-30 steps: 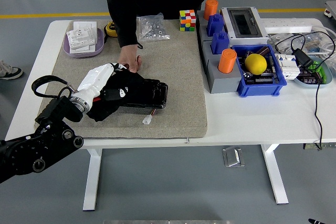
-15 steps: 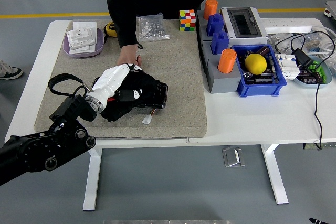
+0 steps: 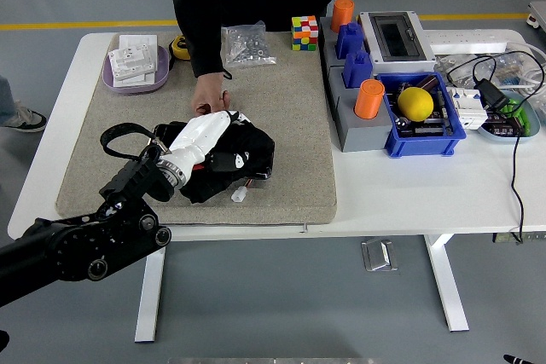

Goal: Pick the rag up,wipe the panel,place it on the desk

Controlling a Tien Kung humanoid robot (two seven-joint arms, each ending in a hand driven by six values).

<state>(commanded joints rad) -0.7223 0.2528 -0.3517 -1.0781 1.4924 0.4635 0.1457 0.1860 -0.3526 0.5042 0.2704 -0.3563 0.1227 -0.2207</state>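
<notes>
— Where's our left hand [image 3: 207, 135]?
— Fingers curled down on the black rag [image 3: 232, 156], pressing it onto the panel [image 3: 260, 168] on the mat [image 3: 281, 117].
— And the person's hand [image 3: 210, 94]?
— Resting just behind ours — on the mat.

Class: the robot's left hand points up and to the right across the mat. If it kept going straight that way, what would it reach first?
Probably the grey block holding the blue and orange pieces, beyond the black rag under the left hand; bare mat lies between. Depth is unclear.
</notes>
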